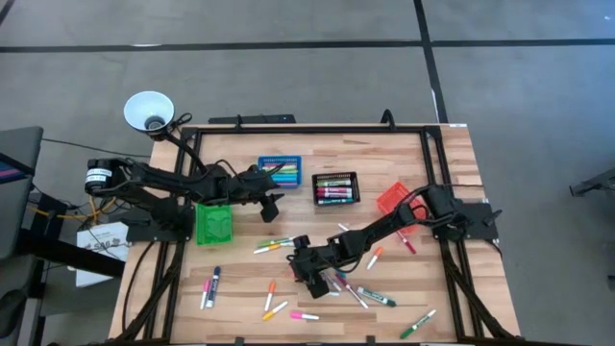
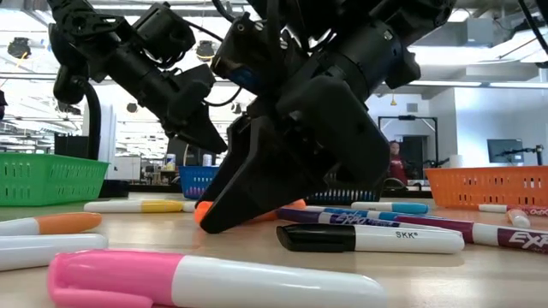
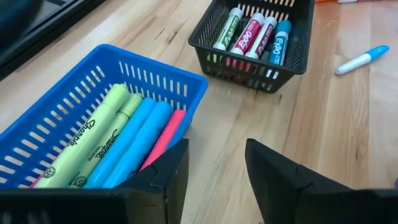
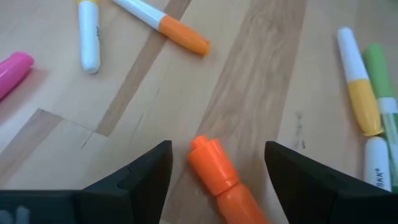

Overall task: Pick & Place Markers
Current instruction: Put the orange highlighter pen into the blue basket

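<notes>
Orange-capped plastic marker (image 4: 217,171) is lying flat on the pale wooden table (image 4: 261,74), between the spread fingers of the right gripper (image 4: 214,180); an off-centre closing risks rolling it away. Left gripper (image 3: 214,180) is hovering, parted and empty, beside the blue slotted bin (image 3: 81,81).
</notes>
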